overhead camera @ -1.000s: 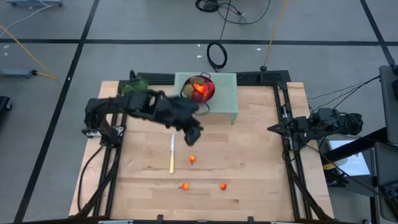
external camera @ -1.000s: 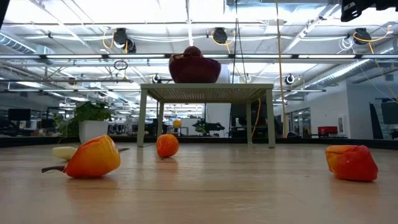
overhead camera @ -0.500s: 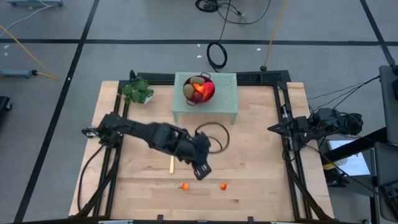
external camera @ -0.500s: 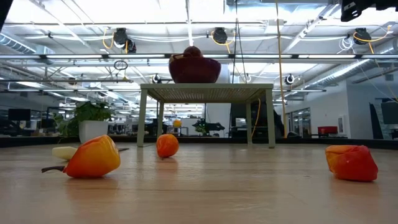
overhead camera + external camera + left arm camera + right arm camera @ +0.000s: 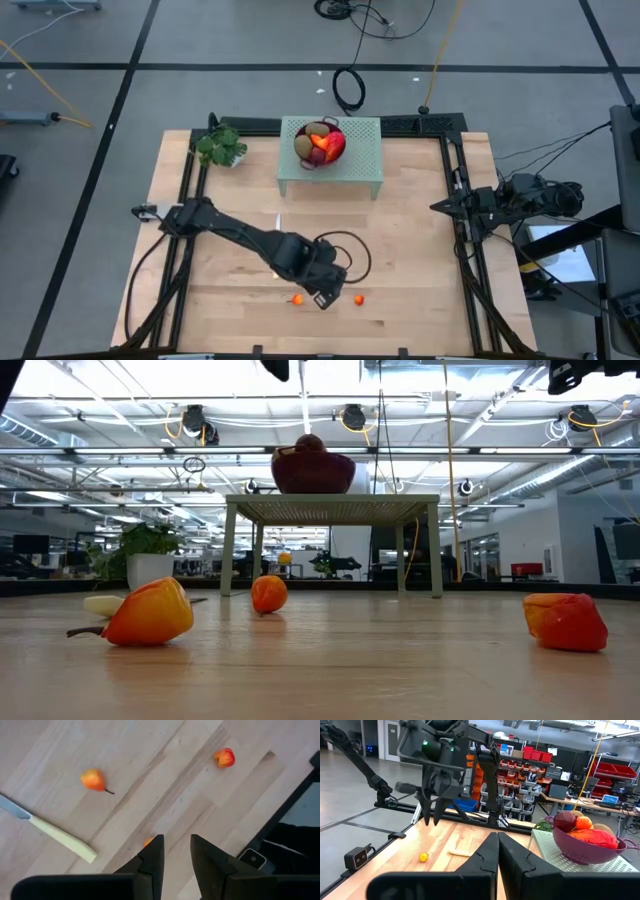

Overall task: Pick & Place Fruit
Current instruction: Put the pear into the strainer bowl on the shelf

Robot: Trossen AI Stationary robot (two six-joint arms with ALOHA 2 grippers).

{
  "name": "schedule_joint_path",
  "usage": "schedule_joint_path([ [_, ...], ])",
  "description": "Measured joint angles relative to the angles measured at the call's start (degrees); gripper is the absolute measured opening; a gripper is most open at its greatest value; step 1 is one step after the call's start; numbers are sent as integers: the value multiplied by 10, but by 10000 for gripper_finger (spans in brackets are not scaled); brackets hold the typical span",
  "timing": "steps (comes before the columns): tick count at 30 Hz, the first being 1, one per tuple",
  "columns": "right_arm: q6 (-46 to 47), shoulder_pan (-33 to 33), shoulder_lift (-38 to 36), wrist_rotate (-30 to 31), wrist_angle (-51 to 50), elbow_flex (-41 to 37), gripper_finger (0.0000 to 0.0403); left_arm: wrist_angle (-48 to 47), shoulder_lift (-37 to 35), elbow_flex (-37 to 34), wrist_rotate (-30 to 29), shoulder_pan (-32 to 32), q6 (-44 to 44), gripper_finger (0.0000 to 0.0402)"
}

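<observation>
From above, three tiny orange-red fruits lay on the table's near half, one just beside the left gripper; a red bowl of fruit sat on the green stand. Low down, an orange fruit lay nearest. At the left wrist, the fingers stood slightly apart, empty, over one fruit. The right gripper was clenched, empty, at the table's right edge.
</observation>
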Motion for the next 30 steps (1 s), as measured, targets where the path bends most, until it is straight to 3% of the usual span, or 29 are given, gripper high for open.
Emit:
schedule_joint_path([
  [9, 0, 0, 0, 0, 0, 0, 0, -12, 2, 0, -49, -32, -51, 101],
  [22, 0, 0, 0, 0, 0, 0, 0, -33, 7, -2, -61, -56, -85, 290],
  [30, 0, 0, 0, 0, 0, 0, 0, -7, 9, -60, -18, -74, -78, 325],
])
